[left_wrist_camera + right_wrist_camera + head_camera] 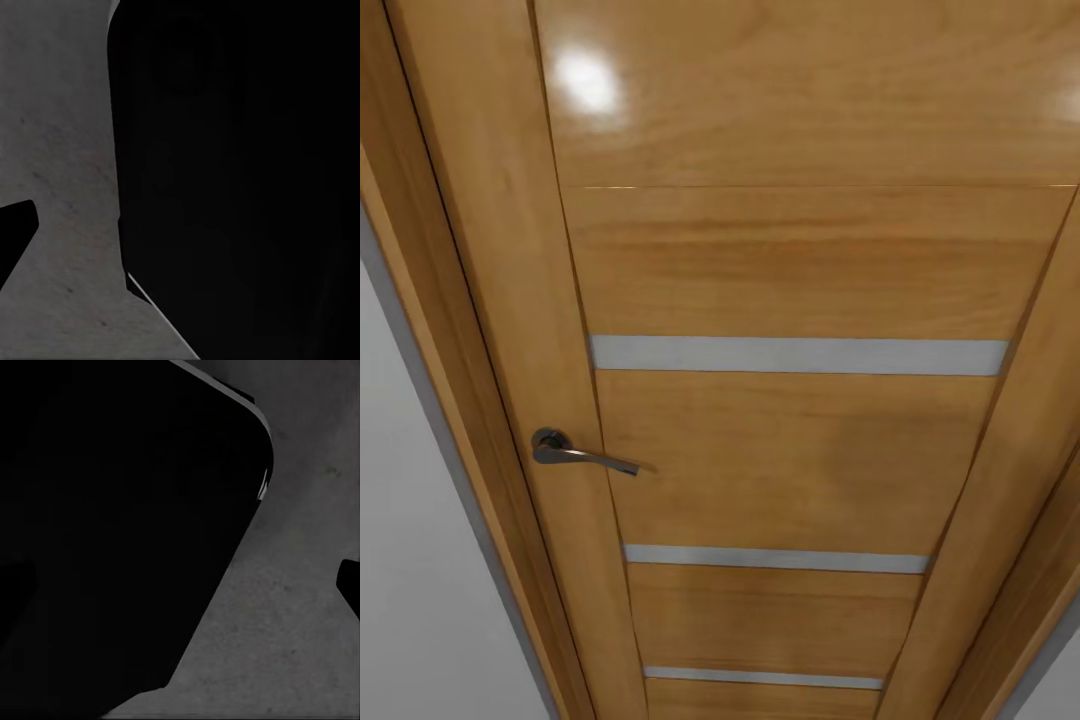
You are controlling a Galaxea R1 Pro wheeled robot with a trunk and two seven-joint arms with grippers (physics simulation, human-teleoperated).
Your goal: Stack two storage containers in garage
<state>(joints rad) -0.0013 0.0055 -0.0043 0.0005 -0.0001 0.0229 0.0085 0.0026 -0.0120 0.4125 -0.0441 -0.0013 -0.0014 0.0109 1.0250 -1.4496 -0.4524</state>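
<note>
The two storage containers are out of view. In the head view, the garage's orange-wood door [790,270] stands close in front of me, with pale horizontal slits [800,355] across it. Both wrist views look down on the rough grey concrete floor [67,150] [300,630]. One black fingertip [16,236] of my left gripper sits at the frame's edge, well off centre, with nothing against it. One black fingertip [351,585] of my right gripper likewise sits at the edge over bare concrete, holding nothing.
A dark metal lever handle [575,455] is on the door's left side, inside the wooden frame [470,330]. White wall [410,580] lies left of the frame. A large black part of my own body [240,187] [112,547] blocks much of each wrist view.
</note>
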